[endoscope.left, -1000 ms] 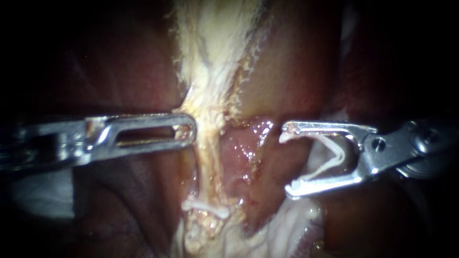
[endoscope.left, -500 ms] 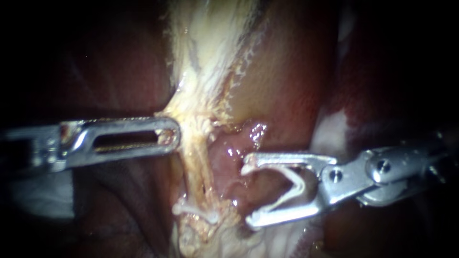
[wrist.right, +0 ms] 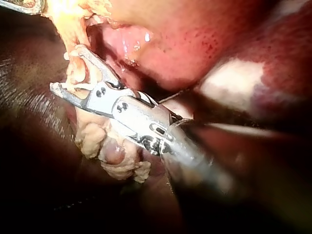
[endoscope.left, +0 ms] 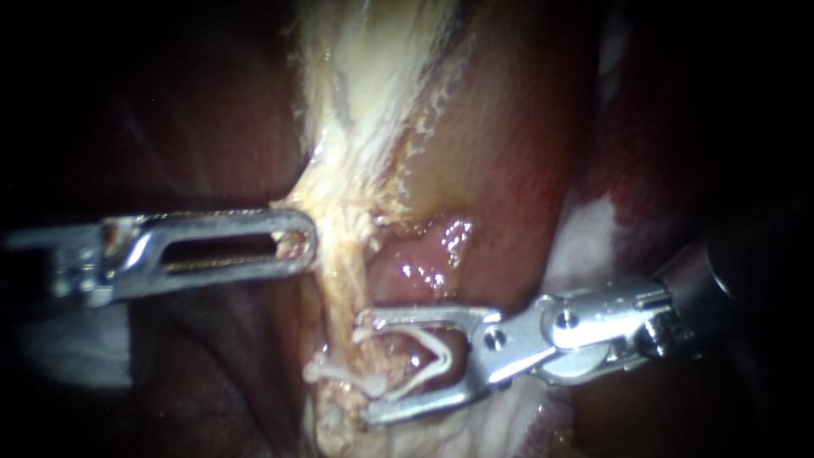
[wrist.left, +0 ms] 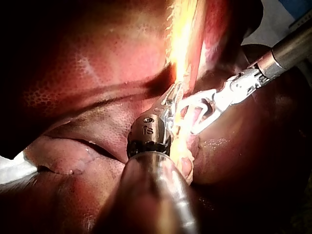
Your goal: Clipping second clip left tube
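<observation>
On the left, the left instrument comes in flat from the side. Its tool is a long metal tip with a slot in it. The two jaws are pressed together. They pinch the left edge of the pale tissue. This tissue is stringy and yellow-white. It is wide at the far end and gets thin as it comes nearer.

In the middle, the thin part goes on as the tube. The tube runs from far to near. Close to its near end a shut clip sits across it. This clip is small and white. Nearer than that is a lumpy yellow knob of tissue.

Just right of the tube is a wet, pink, shiny patch. Past it, the dark red liver fills the far right side.

On the right, the right instrument comes in from the right side. Its tool is spread wide, like a little beak. Inside it sits an open clip, white and shaped like a V. Both jaws touch this clip, one from the far side and one from the near side. The tips of the jaws reach the tube, and the tube lies just left of them. The shut clip is right beside the near arm of the open clip. I cannot tell if the two clips touch.
</observation>
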Controlling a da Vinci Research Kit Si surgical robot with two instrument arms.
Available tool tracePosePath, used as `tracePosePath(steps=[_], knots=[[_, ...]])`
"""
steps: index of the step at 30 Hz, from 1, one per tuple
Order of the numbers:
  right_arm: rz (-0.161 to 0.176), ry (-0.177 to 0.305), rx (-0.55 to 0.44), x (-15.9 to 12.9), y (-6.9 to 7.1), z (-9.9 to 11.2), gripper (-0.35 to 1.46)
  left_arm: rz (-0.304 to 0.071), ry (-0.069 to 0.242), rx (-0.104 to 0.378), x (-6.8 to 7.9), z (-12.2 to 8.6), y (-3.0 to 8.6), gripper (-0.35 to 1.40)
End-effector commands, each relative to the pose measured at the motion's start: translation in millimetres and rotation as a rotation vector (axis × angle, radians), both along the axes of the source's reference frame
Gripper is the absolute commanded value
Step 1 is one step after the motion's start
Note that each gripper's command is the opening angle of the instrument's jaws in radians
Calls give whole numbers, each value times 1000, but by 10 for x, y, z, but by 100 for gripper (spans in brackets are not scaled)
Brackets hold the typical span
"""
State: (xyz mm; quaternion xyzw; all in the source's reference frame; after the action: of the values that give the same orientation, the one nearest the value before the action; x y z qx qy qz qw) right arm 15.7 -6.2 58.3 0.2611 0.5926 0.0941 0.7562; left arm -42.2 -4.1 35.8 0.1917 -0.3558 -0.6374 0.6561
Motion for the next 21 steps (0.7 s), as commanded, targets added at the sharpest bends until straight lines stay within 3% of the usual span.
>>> tracePosePath(steps=[1,15,21], knots=[[1,-1,5,2,0,2,59,0,1,0,0,-1,0,-35],[-4,5,3,19,0,14,59,-1,1,0,-4,-10,-5,-35],[-22,19,18,29,-5,16,59,0,1,0,-4,-10,-5,-35]])
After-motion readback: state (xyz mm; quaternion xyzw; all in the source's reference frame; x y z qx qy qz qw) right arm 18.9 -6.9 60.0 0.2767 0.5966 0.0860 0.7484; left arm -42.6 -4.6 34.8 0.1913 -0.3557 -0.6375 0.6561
